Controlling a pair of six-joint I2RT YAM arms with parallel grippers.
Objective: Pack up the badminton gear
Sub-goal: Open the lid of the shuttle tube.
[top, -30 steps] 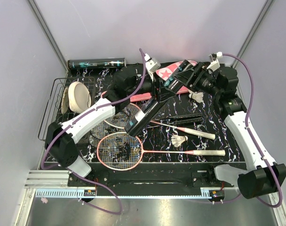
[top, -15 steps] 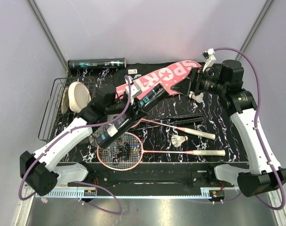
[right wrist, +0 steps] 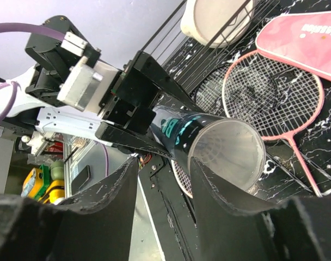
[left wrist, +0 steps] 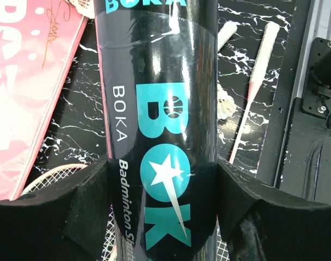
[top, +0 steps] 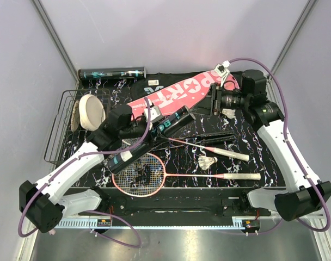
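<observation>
Two end effectors face each other above the surface.
Left end effector pinches the dark tube, slanted across centre frame; right end effector, fingers spread and empty, points frame-left at its lidded end.

Pale lilac walls enclose a black, white-veined worktop on three sides; a metal rail runs along its near edge.

Racket case behind rackets — basket left
</observation>
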